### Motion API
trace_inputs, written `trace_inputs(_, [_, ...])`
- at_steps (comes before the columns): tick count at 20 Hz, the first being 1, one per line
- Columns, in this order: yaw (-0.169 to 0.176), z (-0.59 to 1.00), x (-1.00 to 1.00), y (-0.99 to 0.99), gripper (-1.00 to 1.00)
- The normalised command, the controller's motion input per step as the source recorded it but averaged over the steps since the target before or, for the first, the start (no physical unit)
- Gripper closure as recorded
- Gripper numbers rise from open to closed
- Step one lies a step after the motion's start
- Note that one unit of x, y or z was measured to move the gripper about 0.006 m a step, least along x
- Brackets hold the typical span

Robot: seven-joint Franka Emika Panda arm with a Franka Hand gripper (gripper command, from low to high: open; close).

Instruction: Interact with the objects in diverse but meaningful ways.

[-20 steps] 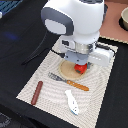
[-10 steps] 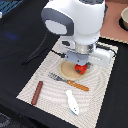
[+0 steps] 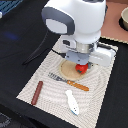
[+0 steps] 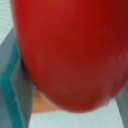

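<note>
The arm's fingers [image 3: 80,66] hang low over the round tan plate [image 3: 67,71], and a red tomato-like ball [image 3: 80,68] sits right between them. From where I stand I cannot tell just how wide they are parted, but they truly clamp it. In the wrist view the ball [image 4: 70,50] fills almost the whole picture. The brown sausage-like stick [image 3: 37,92] lies on the striped mat [image 3: 50,97] toward the exterior view's left, well apart. The white-and-blue fish-like piece [image 3: 72,102] lies nearer the front. A wooden-handled fork [image 3: 70,82] lies just beside the plate.
</note>
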Motion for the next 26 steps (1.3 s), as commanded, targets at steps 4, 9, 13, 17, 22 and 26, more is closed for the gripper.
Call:
trace_inputs(4, [0.000,0.53,0.08,0.49,1.00])
trace_inputs(9, [0.042,0.31,0.26,0.84,1.00])
trace_inputs(13, [0.091,-0.01,0.16,0.86,1.00])
trace_inputs(17, [0.094,-0.08,0.12,0.84,1.00])
trace_inputs(22, [0.081,-0.11,0.04,0.80,1.00])
trace_inputs(26, [0.038,-0.12,-0.05,0.25,1.00])
